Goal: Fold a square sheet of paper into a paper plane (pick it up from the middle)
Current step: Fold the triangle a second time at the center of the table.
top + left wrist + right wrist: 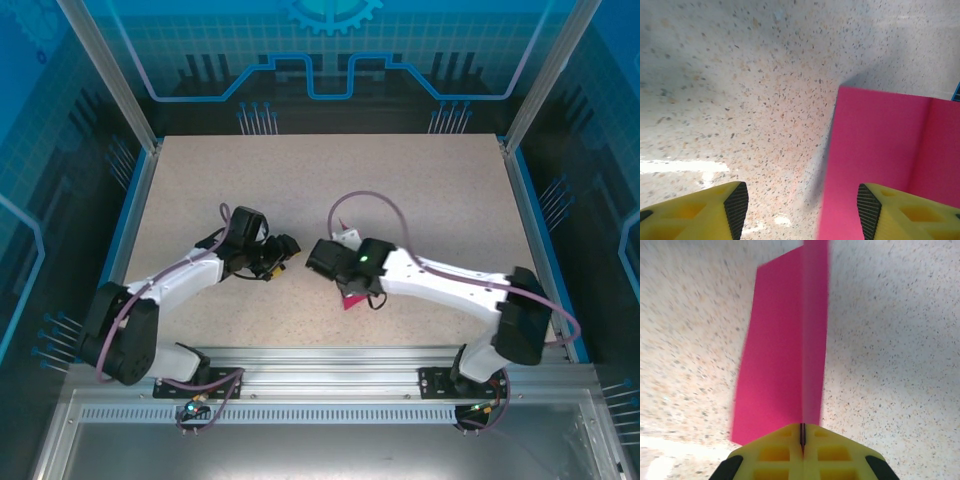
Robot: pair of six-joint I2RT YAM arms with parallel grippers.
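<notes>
The speckled beige table (330,180) spans the workspace. In the top view both arms reach toward its middle. The left arm (180,275) comes in from 8 o'clock and the right arm (450,280) from 4 o'clock, and their wrists sit close together.

The magenta sheet of paper (351,298) shows as a small corner under the right arm's wrist, at about 6 o'clock of the table's centre.

In the right wrist view the sheet of paper (780,355) runs from the fingers toward 12 o'clock. A crease stands up along its middle, with a broad panel to the left and a narrow strip to the right. In the left wrist view the sheet of paper (875,160) covers the lower right area. Its straight left edge is near the middle, and a fold line is visible toward 3 o'clock.

The right fingers (802,440) are pressed together, pinching the sheet at its near end, right on the crease. The left fingers (735,205) are spread wide and hold nothing. The 7 o'clock one is above bare table, while the 5 o'clock one overlaps the sheet; whether it touches the paper I cannot tell.
</notes>
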